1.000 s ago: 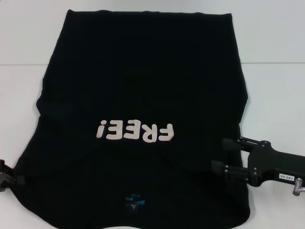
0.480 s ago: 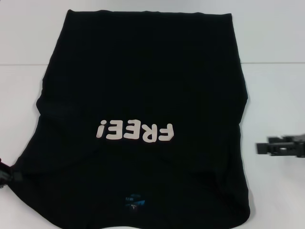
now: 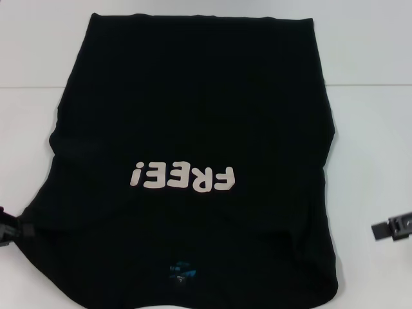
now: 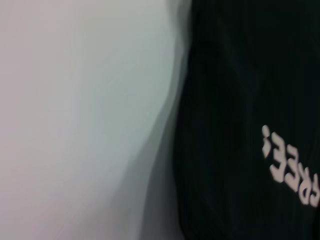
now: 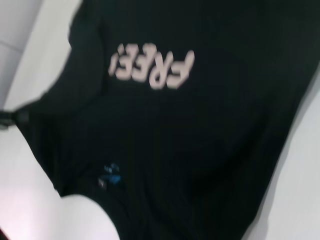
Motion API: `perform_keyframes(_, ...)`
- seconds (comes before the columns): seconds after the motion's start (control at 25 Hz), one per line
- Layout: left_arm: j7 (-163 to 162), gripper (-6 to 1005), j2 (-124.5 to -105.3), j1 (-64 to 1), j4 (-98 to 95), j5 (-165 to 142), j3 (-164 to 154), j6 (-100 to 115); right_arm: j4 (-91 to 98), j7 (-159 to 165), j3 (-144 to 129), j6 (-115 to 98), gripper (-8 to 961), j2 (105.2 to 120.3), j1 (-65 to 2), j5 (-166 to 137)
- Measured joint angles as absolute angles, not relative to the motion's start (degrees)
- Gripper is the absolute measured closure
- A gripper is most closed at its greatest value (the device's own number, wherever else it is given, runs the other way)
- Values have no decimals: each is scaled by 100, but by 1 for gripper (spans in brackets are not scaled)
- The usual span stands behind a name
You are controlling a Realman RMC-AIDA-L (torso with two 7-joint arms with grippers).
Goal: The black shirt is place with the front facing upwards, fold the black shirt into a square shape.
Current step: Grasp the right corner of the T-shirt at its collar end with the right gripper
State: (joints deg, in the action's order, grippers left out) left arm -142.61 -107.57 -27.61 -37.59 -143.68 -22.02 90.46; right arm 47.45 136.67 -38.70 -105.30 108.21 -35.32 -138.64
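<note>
1. The big black soft-fabric T-shirt with pale "FREE!" lettering point(image 3: 193, 167) lies flat mid-worktop, long axis running front edge to back.
2. Left gripper point(image 3: 11, 232) grips its left edge, so it's nearer; its fingers are closed.
3. Right gripper point(image 3: 394, 228) sits apart by the right edge, fingers open.

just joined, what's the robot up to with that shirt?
A black shirt with "FREE!" lettering lies face up on the white table, both sleeves already folded in, collar end nearest the robot. The left gripper sits at the shirt's left edge near the folded sleeve. The right gripper is off the fabric, out at the right over bare table. No lengthwise fold has been made yet.
</note>
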Motion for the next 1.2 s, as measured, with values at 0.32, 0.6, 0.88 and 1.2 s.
perform_keyframes(0.32,-14148,979,-10751,-2720,-3781,-14220,-2197,9098,4107,13595,-4026,-10456,139,10856,-3668,-14113)
perform_keyframes(0.6,-14033,978,-10748,-2726,-3778,-14114,-2197,9168,3853,13592,-4422,-10344,147,10901,-3767,-14124)
perform_keyframes(0.88,-14025,978,-10738,-2741,-3774,-14111,-2197,9183,3649,13583,-4847,-9960,155,11026,-3851,-14134)
perform_keyframes(1.2,-14009,979,-10721,-2791,-3778,-14105,-2197,9161,3633,13599,-5041,-9716,163,11196,-3947,-14140)
